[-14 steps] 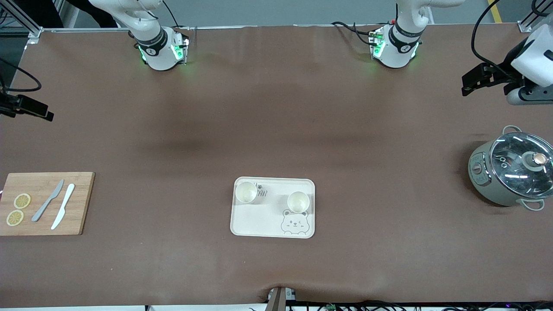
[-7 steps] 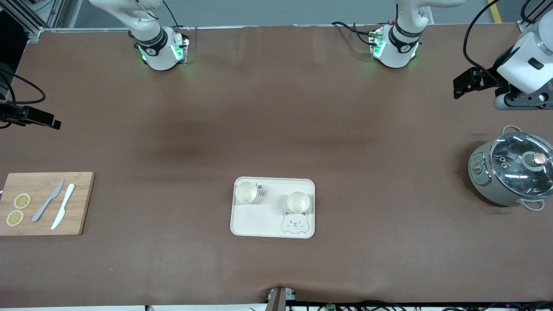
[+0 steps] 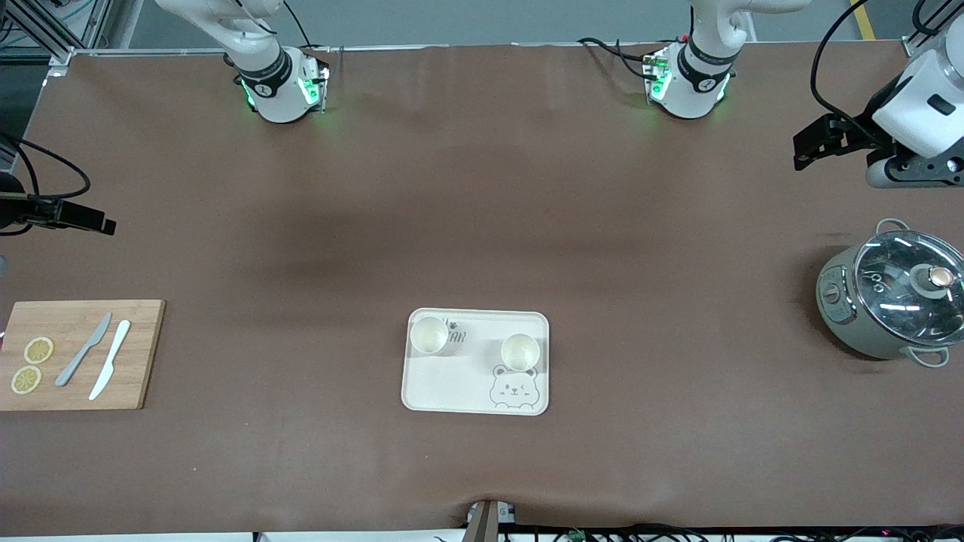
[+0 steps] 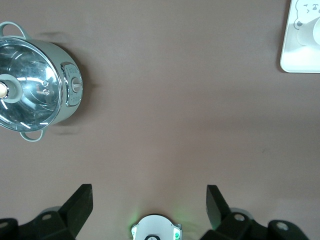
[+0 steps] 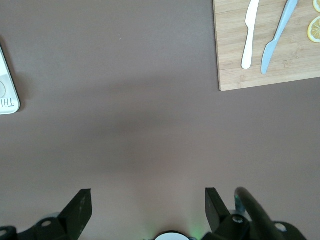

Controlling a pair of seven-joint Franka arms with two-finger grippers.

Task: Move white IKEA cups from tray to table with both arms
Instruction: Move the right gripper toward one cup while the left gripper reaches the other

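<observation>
Cups sit on the tray (image 3: 452, 391), low center of the front view: one cup (image 3: 428, 335) in the tray's upper corner toward my right arm's end, beside the printed lettering; the other cup (image 3: 520, 351) toward my left arm's end, just above the bear print (image 3: 513, 389). Both upright, well apart from each other, nothing touching them.

My left gripper (image 3: 809, 147) is at the upper right edge of the front view, up over bare table, higher in frame than the pot (image 3: 889, 301). Fingers spread wide, nothing between them; left wrist view shows both fingertips (image 4: 80, 200) at the bottom of the frame with brown table and a white robot base in the gap. Same view has the pot (image 4: 35, 97) with its glass lid at upper left of frame and a tray corner at upper right.

My right gripper (image 3: 94, 220) is at the left edge of the front view, mid height, over bare table, above the cutting board (image 3: 143, 354) in frame. Also wide open and empty; right wrist view shows the fingertips (image 5: 80, 202) at the bottom with table and the top of a white robot base between.

Board lies at lower left of the front view, with two lemon slices (image 3: 38, 350), a grey knife (image 3: 83, 360) and a white knife (image 3: 110, 369) side by side. Right wrist view has the board at upper right of frame, tray edge at left.
</observation>
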